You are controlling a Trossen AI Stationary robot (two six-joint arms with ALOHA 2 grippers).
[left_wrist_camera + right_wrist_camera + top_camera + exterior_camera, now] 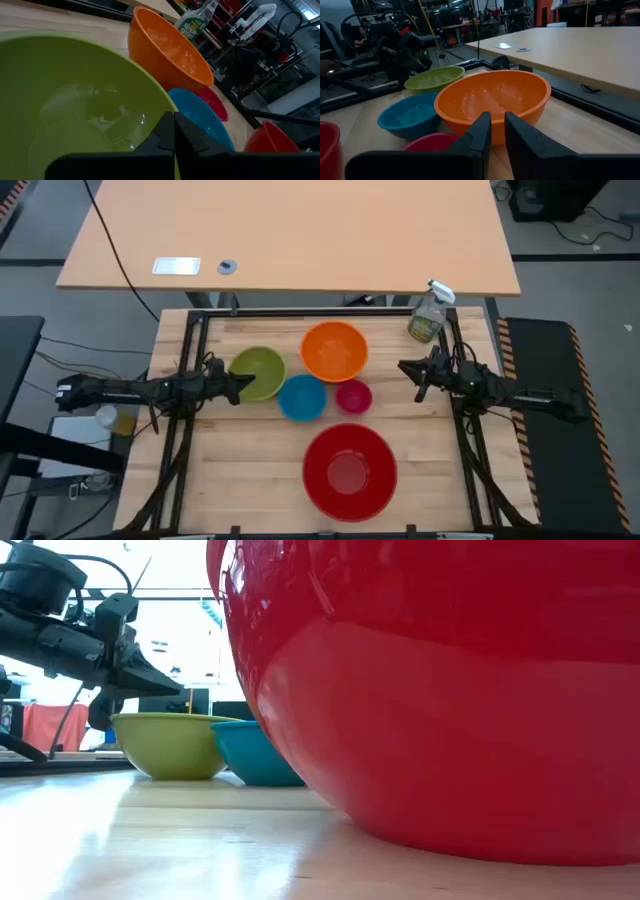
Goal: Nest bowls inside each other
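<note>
Five bowls stand upright on their bases on the wooden table. The lime green bowl (258,372) is at the left, and the orange bowl (334,350) is farther back. The blue bowl (302,397) and the small pink bowl (354,396) are in the middle. The large red bowl (349,470) is near the front. My left gripper (240,385) is shut and hovers level just above the green bowl's left rim (170,720), pointing toward the table's right. My right gripper (408,370) stands right of the orange bowl (495,100), pointing left, with a narrow gap between its fingers and nothing in it.
A clear spray bottle (428,315) with greenish liquid stands at the table's far right corner. Black frame rails (300,312) run along the table's edges. The red bowl (450,690) fills most of the low view. Bare wood lies to the front left and front right.
</note>
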